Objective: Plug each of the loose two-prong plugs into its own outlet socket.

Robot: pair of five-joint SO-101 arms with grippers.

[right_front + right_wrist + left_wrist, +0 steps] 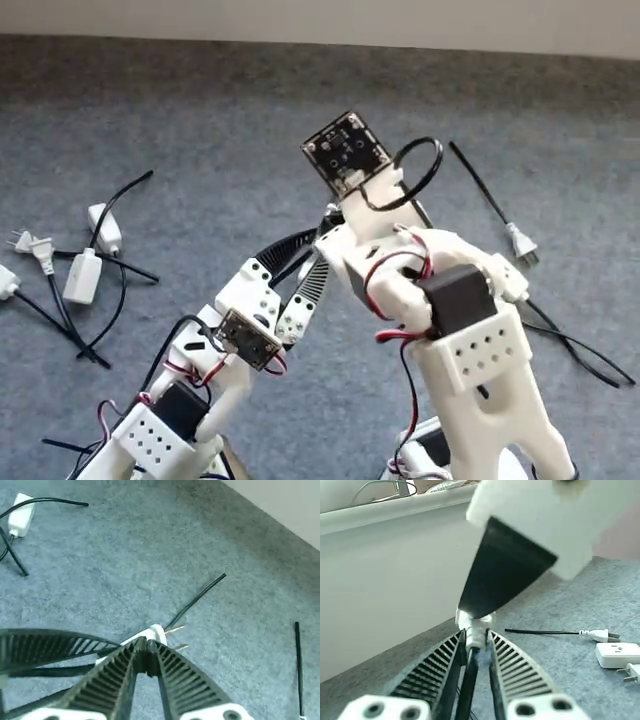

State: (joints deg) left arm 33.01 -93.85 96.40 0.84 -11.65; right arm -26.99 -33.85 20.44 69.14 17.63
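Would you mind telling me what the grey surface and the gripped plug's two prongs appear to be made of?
The grey surface looks like short-pile carpet, given its fuzzy matte texture. The prongs of the plug seem bare metal: thin, with a brassy glint.

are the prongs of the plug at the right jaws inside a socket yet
No, both prongs of the plug stick out bare above the carpet.

2 white arms (480,370) (170,420), ribbed black grippers (476,635) (148,647)
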